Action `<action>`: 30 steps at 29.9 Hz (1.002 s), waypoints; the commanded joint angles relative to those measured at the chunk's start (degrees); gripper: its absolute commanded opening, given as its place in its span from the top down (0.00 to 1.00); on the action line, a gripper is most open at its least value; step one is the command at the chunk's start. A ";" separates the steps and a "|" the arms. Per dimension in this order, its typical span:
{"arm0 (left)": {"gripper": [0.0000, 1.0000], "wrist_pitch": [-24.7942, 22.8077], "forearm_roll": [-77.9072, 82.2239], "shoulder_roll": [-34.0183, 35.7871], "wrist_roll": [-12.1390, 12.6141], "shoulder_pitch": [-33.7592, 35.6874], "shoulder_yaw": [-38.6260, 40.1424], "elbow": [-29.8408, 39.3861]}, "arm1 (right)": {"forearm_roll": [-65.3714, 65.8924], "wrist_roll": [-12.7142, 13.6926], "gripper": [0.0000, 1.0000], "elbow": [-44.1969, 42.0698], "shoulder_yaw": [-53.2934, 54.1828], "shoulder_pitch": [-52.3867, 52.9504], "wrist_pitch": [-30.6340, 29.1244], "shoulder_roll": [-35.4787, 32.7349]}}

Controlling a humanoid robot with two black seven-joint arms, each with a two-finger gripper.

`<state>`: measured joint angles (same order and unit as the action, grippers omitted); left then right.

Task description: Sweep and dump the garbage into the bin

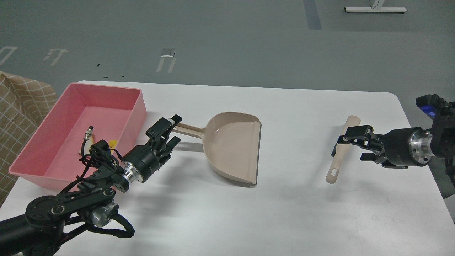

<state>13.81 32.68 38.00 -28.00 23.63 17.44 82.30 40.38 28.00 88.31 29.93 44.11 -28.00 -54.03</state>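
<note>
The white table holds everything. The pink bin sits left of the dustpan; a yellow bit of garbage, likely light and soft, peeks inside. The brush lies right. My left gripper is open by the dustpan's stiff handle, the best place to hold. My right gripper is open around the brush.

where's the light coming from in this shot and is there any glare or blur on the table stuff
Head view: soft shadows fall toward the camera under the dustpan, the brush and the left pincer, which suggests overhead light from the far side. The white table shows a mild sheen but no harsh glare. The dustpan and the pink bin look sharp; the bin's contents are mostly hidden behind the left arm.
</note>
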 commanded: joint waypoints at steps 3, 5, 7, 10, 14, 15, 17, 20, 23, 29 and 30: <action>0.06 1.57 0.01 4.36 0.00 -3.84 -0.04 8.13 | -0.30 0.00 0.12 2.74 0.91 0.80 0.00 -2.47; 0.04 1.66 0.01 5.85 0.00 -4.38 0.13 9.81 | -0.48 0.00 0.10 2.92 3.45 1.77 0.00 -3.01; 0.04 1.66 -0.07 7.17 0.00 -4.47 0.83 11.74 | -0.66 0.00 0.07 2.66 7.75 3.17 0.00 -2.83; 0.03 1.13 -0.07 7.44 0.00 -4.29 5.04 13.41 | -2.67 0.00 0.03 2.57 14.34 3.88 0.00 -2.39; 0.03 -0.98 -0.07 7.44 0.00 -2.88 9.45 14.03 | -6.02 -0.05 0.00 2.57 18.49 3.79 0.00 -2.04; 0.03 -3.07 -0.16 7.53 0.00 -1.40 11.37 13.95 | -6.45 -0.05 0.01 2.22 19.28 3.79 0.00 -1.78; 0.03 -5.98 -0.95 7.62 0.00 1.76 13.23 13.51 | -6.81 -0.13 0.01 1.78 20.60 3.71 0.00 -0.81; 0.03 -7.39 -3.93 8.06 0.00 8.07 13.24 10.01 | -7.25 -0.57 0.01 -1.46 26.64 3.53 0.00 2.86; 0.03 -7.40 -5.43 7.62 0.00 12.30 12.88 4.92 | -7.51 -0.58 0.01 -5.76 32.87 3.53 0.00 8.65; 0.03 -10.55 -5.43 5.60 0.00 18.90 13.06 -1.33 | -7.42 -0.66 0.01 -16.40 48.69 3.00 0.00 25.17; 0.03 -11.26 -5.35 5.25 0.00 19.52 13.06 -2.22 | -7.42 -0.66 0.01 -17.20 50.90 2.91 0.00 26.95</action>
<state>4.49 27.31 44.51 -28.00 40.62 30.47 82.78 32.89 27.37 74.70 74.14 47.26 -28.00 -33.72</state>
